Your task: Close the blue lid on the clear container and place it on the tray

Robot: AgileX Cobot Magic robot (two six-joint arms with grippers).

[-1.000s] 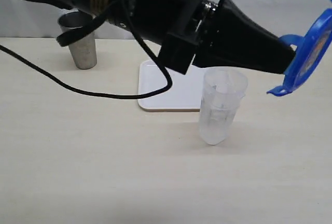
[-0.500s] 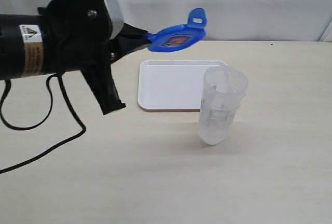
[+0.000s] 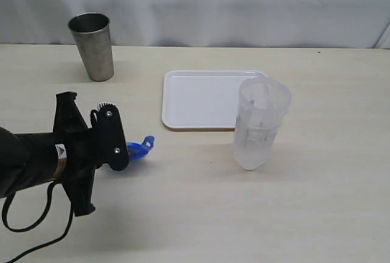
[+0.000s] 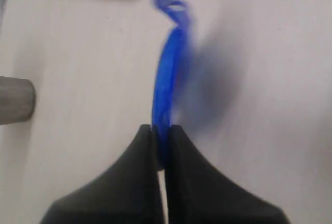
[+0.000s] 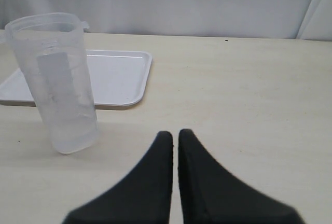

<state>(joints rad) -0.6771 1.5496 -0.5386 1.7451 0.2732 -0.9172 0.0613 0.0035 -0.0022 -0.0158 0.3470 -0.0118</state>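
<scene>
Half a second back my left arm held the blue lid [image 3: 141, 147] up high and level near the tray [image 3: 201, 100]; now it has dropped low over the table [image 3: 244, 214] at the near left of the exterior view. My left tool [image 4: 161, 130] is pinched narrow on the lid's rim, both black fingers pressed against the blue plastic. In the wrist view the lid stands edge-on, running straight out from the tips, its far snap flap blurred, with a soft shadow on the table beside it. Whether the lid touches the table I cannot tell. From outside, only one blue flap peeks past the tool's body, well short of the tray.

My right tool [image 5: 175, 137] is closed with nothing in it, its fingers almost meeting, above the table with the container and tray ahead of it.

Further out, the clear container [image 3: 261, 123] stands open-mouthed on the table, just in front of the tray's near right corner and not on it; it has not shifted. The tray lies flat where it was. A steel cup [image 3: 92, 45] stands upright at the far left, well apart from the tray, in sight again now that my arm no longer covers it.
</scene>
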